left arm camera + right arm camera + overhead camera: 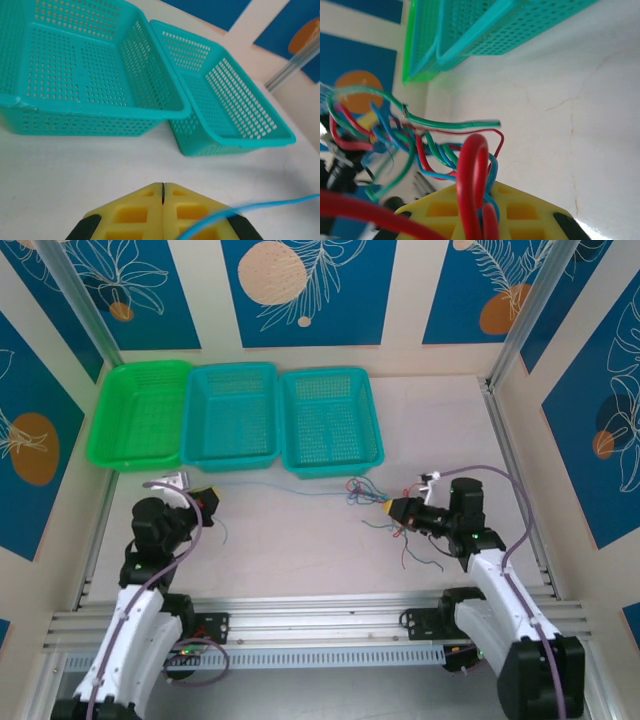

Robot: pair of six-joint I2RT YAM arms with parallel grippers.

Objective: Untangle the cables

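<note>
Stretching leftward over the table from the tangled cables, which are clamped in the right pincer, one blue strand is held at its far end by the clenched left pincer, well apart.

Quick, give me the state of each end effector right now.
Left end effector: closed, apparently pinching the blue cable.
Right end effector: closed on the tangled cables.
</note>
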